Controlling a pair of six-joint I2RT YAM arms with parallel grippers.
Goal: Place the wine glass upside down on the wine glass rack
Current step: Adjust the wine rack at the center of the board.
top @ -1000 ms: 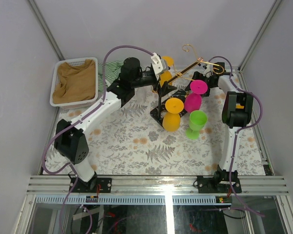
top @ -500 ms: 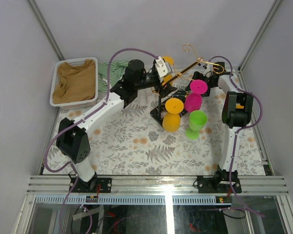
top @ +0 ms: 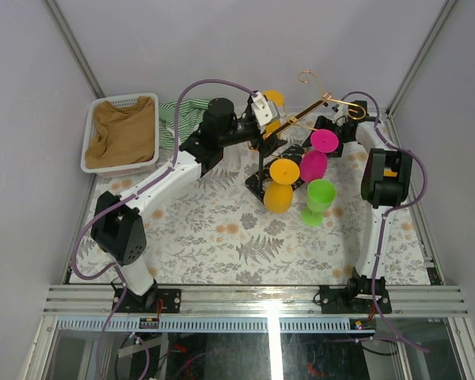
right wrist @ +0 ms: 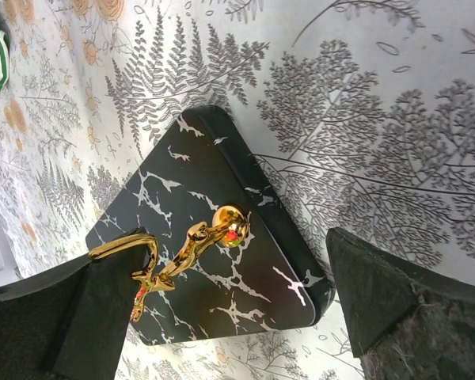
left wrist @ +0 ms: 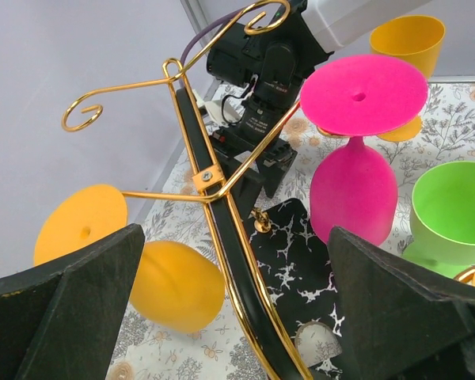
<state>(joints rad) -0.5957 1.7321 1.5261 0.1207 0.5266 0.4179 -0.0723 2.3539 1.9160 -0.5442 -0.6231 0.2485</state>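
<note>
Both hands are empty. My left gripper [left wrist: 236,237] is spread wide, up at arm height on the far-left side of the wine glass rack [left wrist: 191,134]. Its post [left wrist: 233,285] sits in line between the fingers, not touched. My right gripper [right wrist: 237,245] is wide too, low at the far right, looking down on a corner of the rack base [right wrist: 182,190]. The fingers straddle that corner, pushing the rack to the right.

Load state:
- The pink glass [left wrist: 352,198] hangs bowl-down on the right side of the rack.
- One orange glass [top: 279,198] hangs bowl-down on the near side.
- A second orange glass [left wrist: 178,285] looks hung on the far side, just beside my left gripper.
- The green glass [top: 320,194] stands upright on the table [top: 222,229], just near-right of the base, touching nothing that I can make out.
- The left wrist view also shows a third orange glass [left wrist: 408,39] upright beyond the pink one. I can't place it in the top view.

My read: I'm between placements, with no pick started. Green is the likely wine glass for this task, though I'm not certain.

Next move:
- The right arm goes on moving the rack to the right, then comes near to the green glass.
- It takes the glass by the bowl or stem and flips it.
- It slides the stem into a free hook [left wrist: 83,117] so the foot rests on the wire.
- The hung pink and orange glasses sit close, so the approach has to come from the open side.
- The left arm should either clear out or steady the post.
</note>
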